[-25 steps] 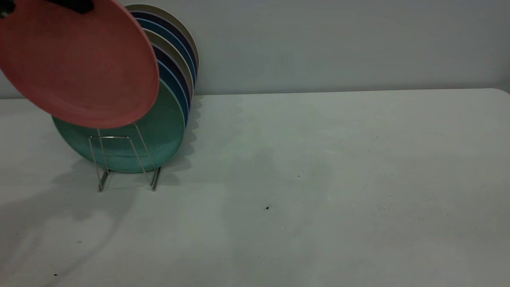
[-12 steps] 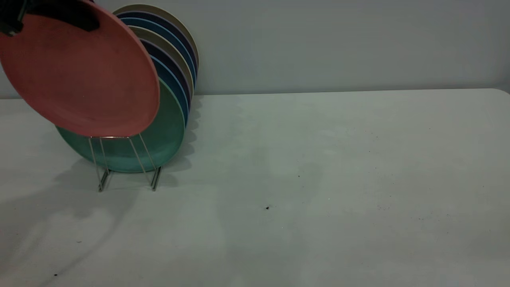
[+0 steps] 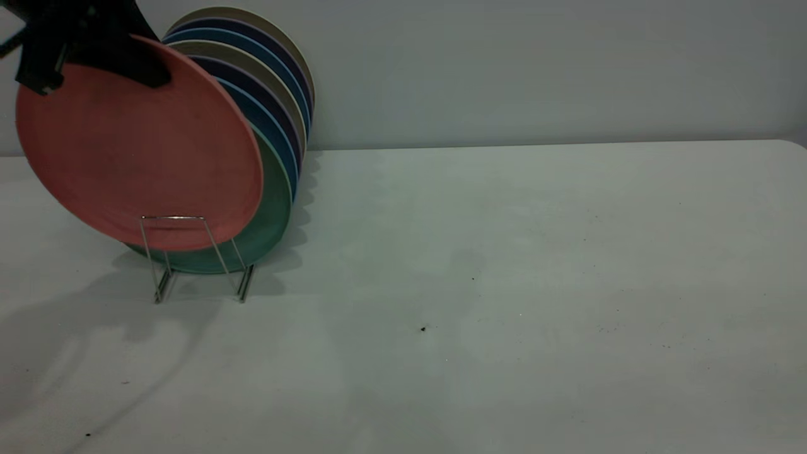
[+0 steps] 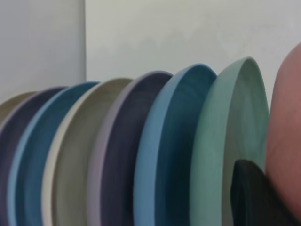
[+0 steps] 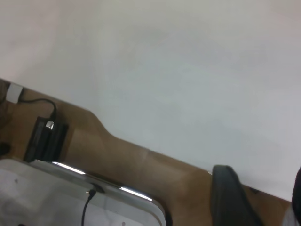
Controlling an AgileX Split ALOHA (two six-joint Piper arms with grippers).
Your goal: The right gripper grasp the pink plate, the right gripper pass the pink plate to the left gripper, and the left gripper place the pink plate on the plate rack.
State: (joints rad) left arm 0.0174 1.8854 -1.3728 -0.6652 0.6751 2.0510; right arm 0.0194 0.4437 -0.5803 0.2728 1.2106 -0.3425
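Note:
My left gripper [image 3: 146, 68] is shut on the upper rim of the pink plate [image 3: 139, 151] at the far left of the exterior view. The plate hangs tilted, in front of the teal-green plate [image 3: 274, 202]. Its lower edge sits behind the front wire loop of the plate rack [image 3: 173, 218]. In the left wrist view one black finger [image 4: 254, 197] lies against the pink plate [image 4: 287, 136]. My right gripper [image 5: 263, 188] shows only in the right wrist view, open and empty, off past the table's edge.
Several blue, purple and beige plates [image 3: 265, 82] stand in the rack behind the teal-green one, close to the back wall. The white table [image 3: 504, 284] stretches right of the rack. The right wrist view shows brown floor and a silver-edged object [image 5: 94, 188].
The left gripper has lowered the pink plate and shifted it slightly right. Its lower edge has dropped from above the front wire loop to behind it.

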